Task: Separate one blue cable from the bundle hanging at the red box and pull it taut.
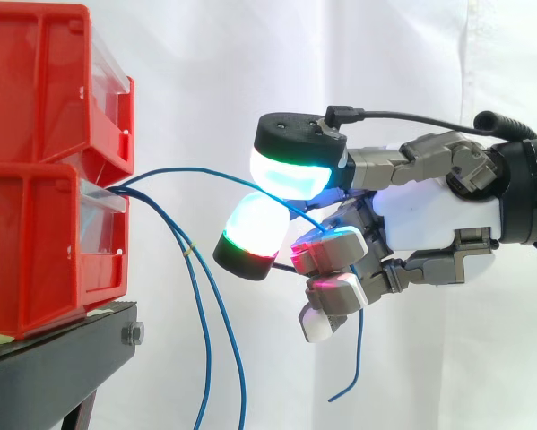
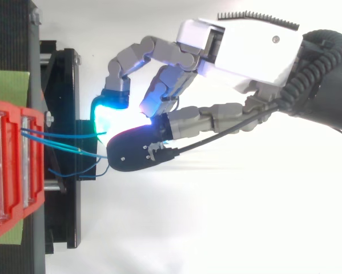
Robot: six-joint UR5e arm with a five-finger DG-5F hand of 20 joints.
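Note:
Several thin blue cables come out between the two stacked red boxes (image 1: 35, 242). One blue cable (image 1: 196, 171) arches from the boxes to my hand (image 1: 429, 210), passes between the thumb pad (image 1: 290, 170) and a glowing fingertip (image 1: 250, 235), and runs on under the curled fingers. Its free end (image 1: 340, 394) dangles below the hand. The span still bows upward and is not straight. The other blue cables (image 1: 189, 252) hang loose beside the stand. From above, the hand (image 2: 245, 45) sits right of the boxes (image 2: 11, 171), with the cables (image 2: 62, 135) leading to its fingertips.
The boxes stand on a black stand (image 1: 62, 358) at the left, with a green pad (image 2: 8, 85) beneath them. A white curtain hangs behind. Open room lies to the right of and below the hand.

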